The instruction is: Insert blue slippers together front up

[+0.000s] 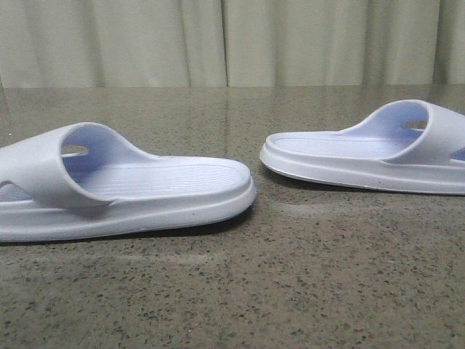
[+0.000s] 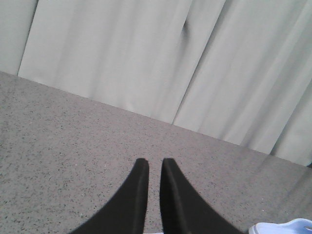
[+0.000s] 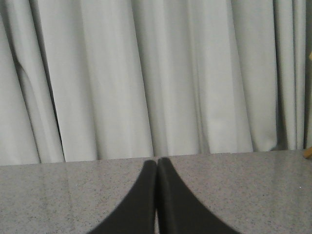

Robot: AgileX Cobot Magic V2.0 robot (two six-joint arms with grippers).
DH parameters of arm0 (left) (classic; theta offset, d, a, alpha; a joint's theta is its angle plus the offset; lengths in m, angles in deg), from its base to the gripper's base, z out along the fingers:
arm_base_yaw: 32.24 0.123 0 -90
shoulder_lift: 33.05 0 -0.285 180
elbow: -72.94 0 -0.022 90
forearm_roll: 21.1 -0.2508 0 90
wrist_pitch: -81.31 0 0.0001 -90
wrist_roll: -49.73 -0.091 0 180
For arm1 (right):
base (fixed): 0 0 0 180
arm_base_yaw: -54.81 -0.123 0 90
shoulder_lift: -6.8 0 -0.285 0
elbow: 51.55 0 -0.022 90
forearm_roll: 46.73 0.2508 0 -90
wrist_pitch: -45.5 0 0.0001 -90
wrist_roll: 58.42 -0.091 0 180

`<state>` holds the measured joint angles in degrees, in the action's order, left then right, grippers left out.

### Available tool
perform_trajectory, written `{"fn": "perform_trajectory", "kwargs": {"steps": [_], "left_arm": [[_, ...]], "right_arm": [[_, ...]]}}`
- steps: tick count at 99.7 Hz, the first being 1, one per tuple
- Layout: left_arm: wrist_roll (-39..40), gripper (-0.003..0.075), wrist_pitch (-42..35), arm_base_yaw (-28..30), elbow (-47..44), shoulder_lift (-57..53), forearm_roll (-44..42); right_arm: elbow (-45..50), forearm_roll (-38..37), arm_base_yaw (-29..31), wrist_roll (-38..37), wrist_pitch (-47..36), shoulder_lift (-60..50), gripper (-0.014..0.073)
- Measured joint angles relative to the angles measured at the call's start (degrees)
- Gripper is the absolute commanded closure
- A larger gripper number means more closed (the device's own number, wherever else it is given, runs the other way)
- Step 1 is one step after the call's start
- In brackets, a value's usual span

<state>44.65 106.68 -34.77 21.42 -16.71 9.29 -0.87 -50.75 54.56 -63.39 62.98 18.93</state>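
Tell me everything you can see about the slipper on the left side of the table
The left slipper is a very pale blue-lilac slide, foam by its look, with a wide strap, a side cut-out, a ribbed footbed and a thick sole. It lies flat, sole down, on the speckled table, one rounded end pointing right, the other end cut off by the frame. It sits apart from the other slipper; no gripper touches it.

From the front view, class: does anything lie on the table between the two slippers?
Nothing visible does. Only bare table separates the left slipper from the right slipper; they lie apart, soles down.
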Motion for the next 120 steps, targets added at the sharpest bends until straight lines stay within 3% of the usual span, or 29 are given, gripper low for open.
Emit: {"fn": "perform_trajectory", "kwargs": {"steps": [20, 27, 35, 42, 53, 54, 61, 75, 120], "left_arm": [[0.0, 0.0704, 2.2, 0.0, 2.6, 2.3, -0.5], [0.0, 0.0701, 3.2, 0.0, 2.6, 2.4, -0.6], [0.0, 0.0662, 3.7, 0.0, 2.6, 2.4, -0.6], [0.0, 0.0583, 3.8, 0.0, 2.6, 2.4, -0.7], [0.0, 0.0397, 4.1, 0.0, 2.6, 2.4, -0.7], [0.0, 0.024, 4.7, 0.0, 2.6, 2.4, -0.7], [0.0, 0.0199, 5.3, 0.0, 2.6, 2.4, -0.8], [1.4, 0.0202, 5.4, 0.0, 2.5, 2.4, -0.9], [21.0, 0.0202, 0.2, 0.0, -10.9, 2.4, -0.2]], "right_arm": [[-1.6, -0.1, 0.0, 0.0, 4.4, 2.9, 0.0686], [-1.6, -0.1, 0.0, 0.0, 6.6, 3.1, 0.0634], [-1.6, 0.2, 0.0, 0.0, 7.9, 3.1, 0.0514], [-1.5, 0.7, 0.0, 0.0, 8.5, 3.1, 0.0379], [-1.5, 1.0, 0.0, 0.0, 8.4, 3.1, 0.021], [-1.5, 1.0, 0.0, 0.0, 8.3, 3.1, 0.0188], [-1.5, 1.0, 0.0, 0.0, 7.9, 3.1, 0.019], [-1.5, 1.0, 0.0, 0.0, 6.7, 3.1, 0.019], [-1.5, 1.0, 0.0, 0.0, 5.8, 3.1, 0.019]]}}
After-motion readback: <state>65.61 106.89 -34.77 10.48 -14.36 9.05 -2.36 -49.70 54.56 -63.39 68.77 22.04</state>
